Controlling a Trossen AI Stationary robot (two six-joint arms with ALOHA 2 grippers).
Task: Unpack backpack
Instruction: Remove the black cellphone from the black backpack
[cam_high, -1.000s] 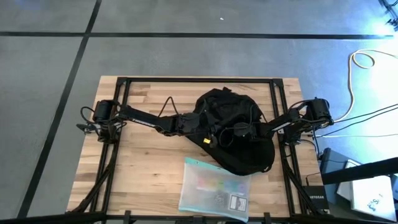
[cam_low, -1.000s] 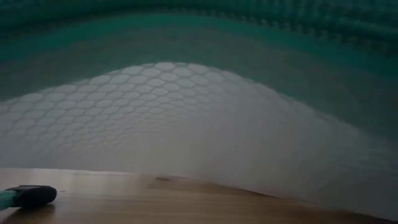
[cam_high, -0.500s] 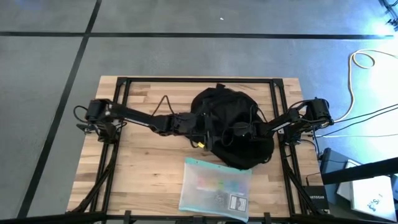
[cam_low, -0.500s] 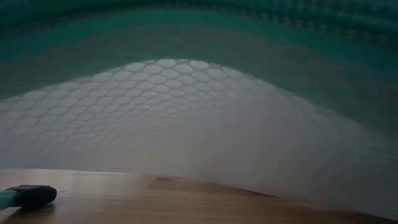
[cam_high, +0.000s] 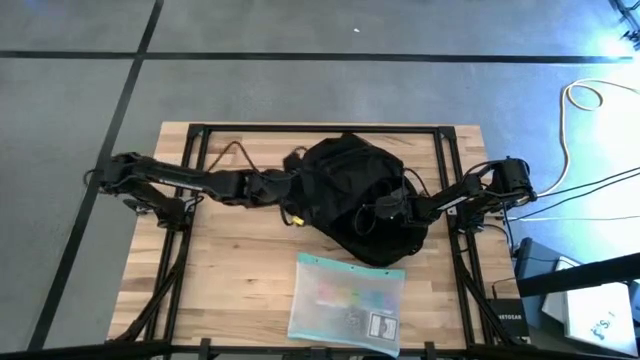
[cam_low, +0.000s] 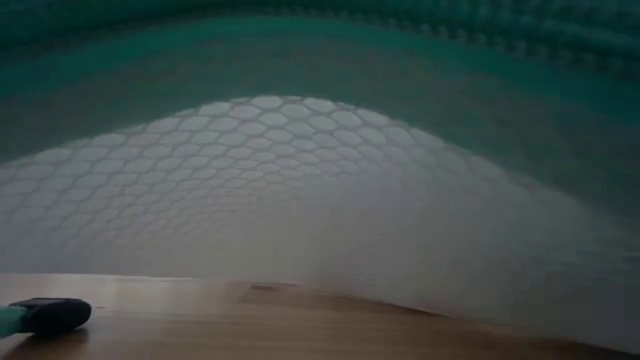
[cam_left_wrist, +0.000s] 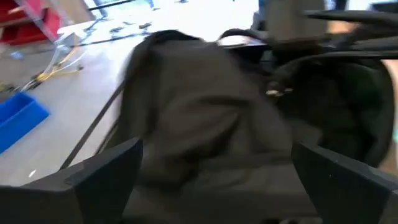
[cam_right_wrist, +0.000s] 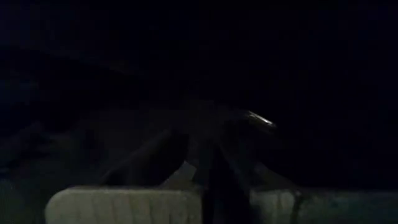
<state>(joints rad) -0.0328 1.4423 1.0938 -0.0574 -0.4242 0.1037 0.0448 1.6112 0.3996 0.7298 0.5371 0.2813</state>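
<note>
here, the left claw (cam_high: 297, 186) is set against the left edge of the backpack (cam_high: 350, 195), open and not clamped on the black fabric, its fingers (cam_left_wrist: 102, 177) spread wide round the cloth in the wrist view. the right claw (cam_high: 378, 212) is buried in the bag's right side; whether it is open cannot be told. the backpack lies mid-counter (cam_high: 225, 255), soft, rounded and limp. the opening is best held taut by one claw while the other feels inside. a translucent, teal-edged pouch (cam_high: 345, 300) lies just beside it.
</note>
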